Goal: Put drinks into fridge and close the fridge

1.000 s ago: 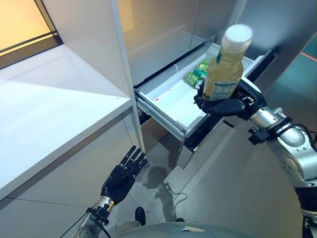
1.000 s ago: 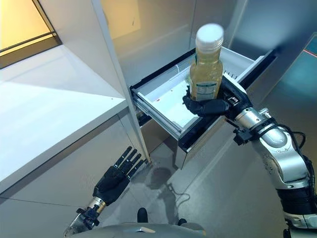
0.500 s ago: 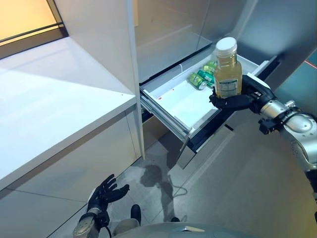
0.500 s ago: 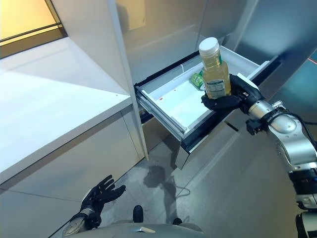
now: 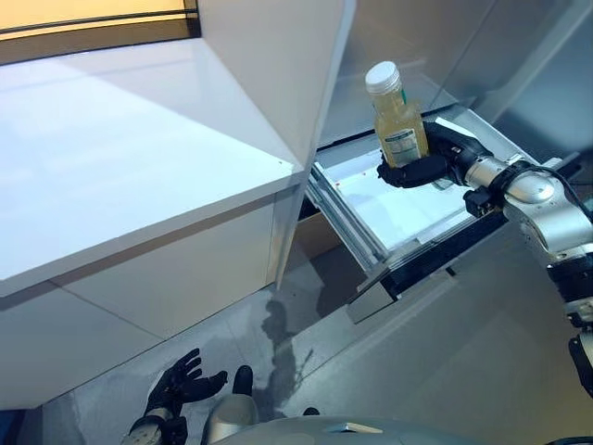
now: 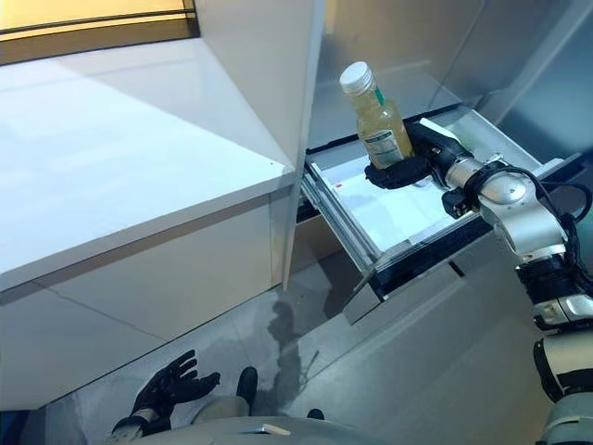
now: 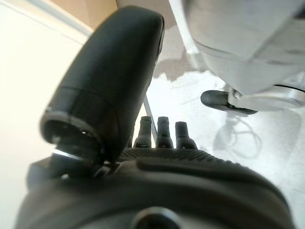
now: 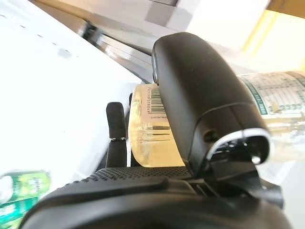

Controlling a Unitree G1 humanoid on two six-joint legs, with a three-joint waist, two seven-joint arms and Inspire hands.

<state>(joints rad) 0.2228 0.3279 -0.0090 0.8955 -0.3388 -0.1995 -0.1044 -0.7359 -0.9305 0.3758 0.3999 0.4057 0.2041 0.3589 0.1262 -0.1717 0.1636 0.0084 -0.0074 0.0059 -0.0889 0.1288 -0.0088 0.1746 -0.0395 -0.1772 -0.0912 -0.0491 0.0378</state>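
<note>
My right hand (image 5: 419,170) is shut on a bottle of yellow drink (image 5: 397,120) with a white cap, held upright over the open white fridge drawer (image 5: 389,209). The right wrist view shows the thumb (image 8: 200,105) pressed across the bottle (image 8: 152,138) with fingers round it. Green cans (image 8: 19,191) lie in the drawer, seen past that hand. My left hand (image 5: 181,385) hangs low near the floor, fingers spread and relaxed, holding nothing; the left wrist view shows its thumb (image 7: 109,90) and straight fingers (image 7: 163,133).
A white counter (image 5: 120,158) fills the left, with a white upright panel (image 5: 287,65) beside the drawer. The drawer's dark front (image 5: 463,250) juts out to the right. Grey floor (image 5: 306,315) lies below.
The camera has swung left, so the counter fills more of the view. My right hand has carried the bottle further over the drawer. The left hand has moved down towards the floor.
</note>
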